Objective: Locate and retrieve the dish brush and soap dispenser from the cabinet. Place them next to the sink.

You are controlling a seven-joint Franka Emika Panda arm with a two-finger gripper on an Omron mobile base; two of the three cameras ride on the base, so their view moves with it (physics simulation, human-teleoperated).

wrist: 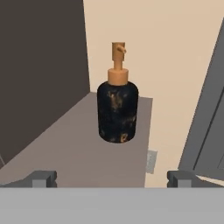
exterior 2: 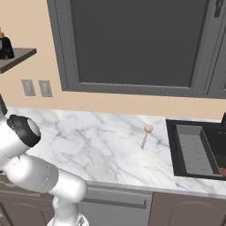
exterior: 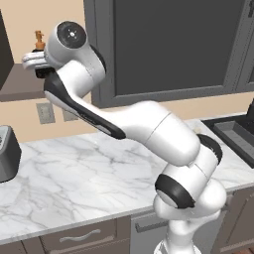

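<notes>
The claw stands wide and empty, facing the soap dispenser upright on the cabinet shelf. It should advance level, centre the black body between the fingertips, then close below the pump.

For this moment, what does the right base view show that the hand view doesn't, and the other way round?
Right base view alone: the dish brush lying on the marble counter just left of the sink, plus the wall cabinets' dark door.
Hand view alone: the open claw, its fingertips wide apart at the shelf's near edge, lined up on the bottle and short of it.
Both: the soap dispenser standing upright on the shelf, seen at the right base view's far left edge, and the wall outlets.
</notes>
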